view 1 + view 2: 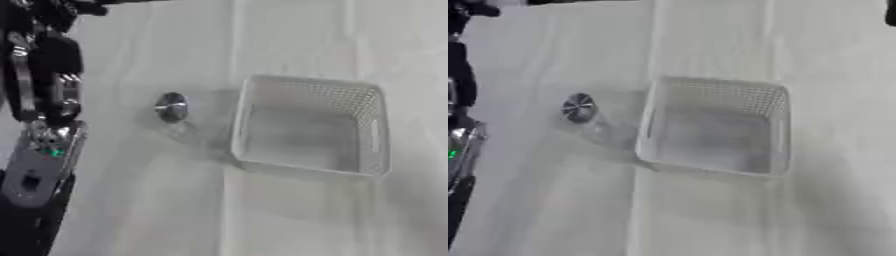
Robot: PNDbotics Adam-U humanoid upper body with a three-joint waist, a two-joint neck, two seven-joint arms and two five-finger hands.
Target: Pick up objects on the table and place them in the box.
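Note:
A white perforated box (pixel 376 135) stands right of the middle, and nothing shows inside it. Just left of it stands a clear, bottle-like object (pixel 171 107). Its round silvery end faces up at me and its see-through body runs down to the table. My left arm rises along the left edge. Its black and silver left hand (pixel 52 60) is at the upper left, well to the left of the object and not touching it. Only a dark sliver of my right hand (pixel 891 13) shows at the upper right corner.
The pale table (pixel 289 220) spreads in front of the box and behind it. My left forearm (pixel 37 167), with a small green light, covers the lower left edge.

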